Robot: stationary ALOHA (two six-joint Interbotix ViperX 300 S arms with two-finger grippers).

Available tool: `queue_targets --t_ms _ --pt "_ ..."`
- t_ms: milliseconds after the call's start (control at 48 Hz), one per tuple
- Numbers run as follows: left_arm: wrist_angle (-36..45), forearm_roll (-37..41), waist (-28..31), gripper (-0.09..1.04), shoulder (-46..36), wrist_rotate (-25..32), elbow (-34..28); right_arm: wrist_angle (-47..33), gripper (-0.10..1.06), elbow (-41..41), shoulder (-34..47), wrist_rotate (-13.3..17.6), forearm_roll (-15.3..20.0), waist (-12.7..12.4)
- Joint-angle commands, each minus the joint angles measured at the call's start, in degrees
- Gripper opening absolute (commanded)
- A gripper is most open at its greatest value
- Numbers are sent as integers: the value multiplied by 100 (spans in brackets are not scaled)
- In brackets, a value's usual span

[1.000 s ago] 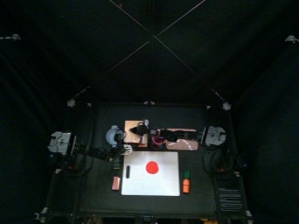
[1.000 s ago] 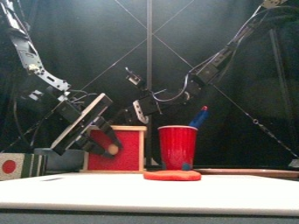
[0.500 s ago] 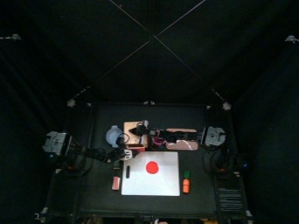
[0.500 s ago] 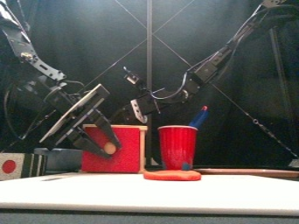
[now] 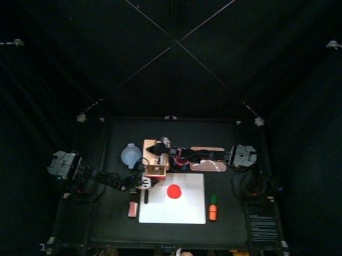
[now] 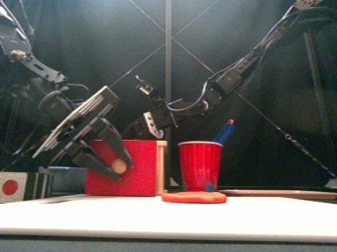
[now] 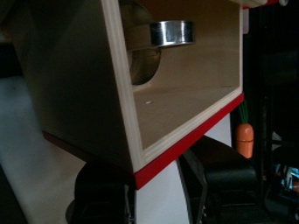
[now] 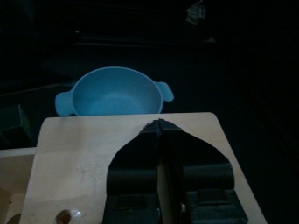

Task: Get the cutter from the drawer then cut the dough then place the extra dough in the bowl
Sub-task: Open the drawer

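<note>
Left hand (image 7: 149,185) clamped on the round wooden knob of the red drawer front (image 6: 132,179), one jaw either side of it. Right hand (image 8: 156,127) with jaws together, tips pressed down on top of the wooden box (image 8: 82,166), probably to brace it.

- Black surface (image 5: 118,222), both arms reaching in over it.
- Box near the back edge, left of centre.
- White board (image 5: 187,203) toward the front edge, centre.
- Drawer front nearer the front edge than a second ago, so drawn further out. Box and right hand unmoved.
- Blue-grey bowl (image 8: 111,92) just beside the box on its left-edge side, seemingly empty.
- Red dough (image 6: 194,197) flat on the board, uncut.
- Metal cutter (image 7: 173,32) now uncovered, lying deep inside the open drawer and not yet lifted. Opening the drawer looks nearly finished, with fetching the cutter next.
</note>
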Motion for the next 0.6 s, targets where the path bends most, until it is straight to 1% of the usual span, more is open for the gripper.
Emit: queue_targets --t_ms 21,188,271,500,604 --pt "114 62 -211 57 -18 79 -44 62 -1 -18 -53 -18 0 -35" --pt "53 308 -193 61 26 88 -62 53 -1 -9 -44 -18 9 -35" --pt "53 466 -185 65 18 97 -70 62 -1 -18 -44 -18 0 -35" --pt "-18 659 -185 85 -53 70 -35 62 -1 -18 -44 -26 0 -35" --pt "114 668 -272 85 -360 105 105 53 -1 -18 -62 -18 0 -26"
